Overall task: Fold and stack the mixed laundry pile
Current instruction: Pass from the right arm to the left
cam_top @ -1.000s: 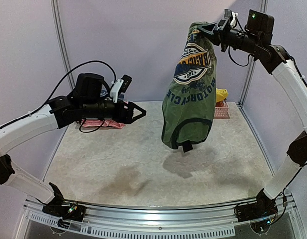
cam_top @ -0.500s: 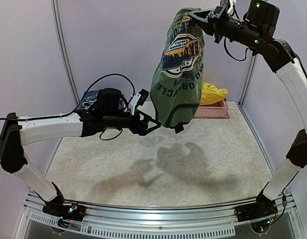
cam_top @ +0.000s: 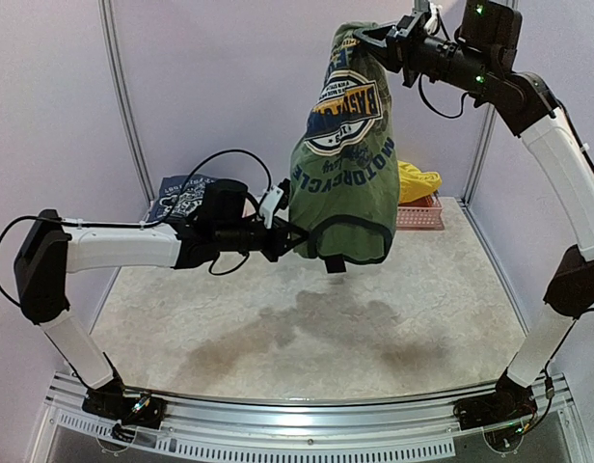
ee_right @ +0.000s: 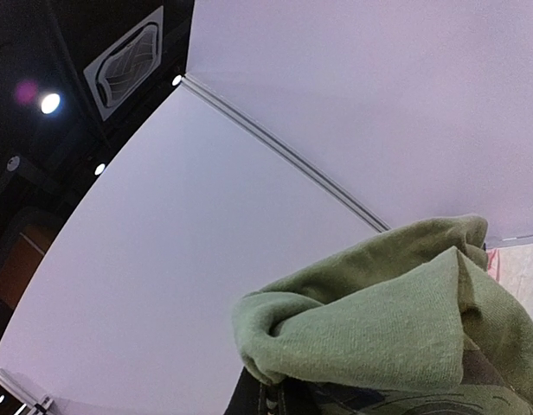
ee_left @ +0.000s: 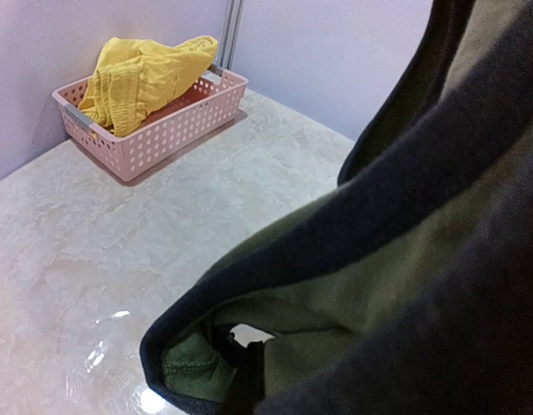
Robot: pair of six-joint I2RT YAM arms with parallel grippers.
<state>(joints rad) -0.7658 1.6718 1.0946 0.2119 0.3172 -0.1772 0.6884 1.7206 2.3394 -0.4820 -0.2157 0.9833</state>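
Olive-green shirt (cam_top: 343, 164): hanging logo-out above the table (cam_top: 422, 309), its top bunched in the pinching right gripper (cam_top: 366, 39). Left gripper (cam_top: 295, 234): spread and short of the cloth half a second ago, now reaching the shirt's lower left hem and clamping its dark trim. Yellow shorts (cam_top: 416, 181): lying heaped in the pink basket (cam_top: 419, 214) at the far right corner.
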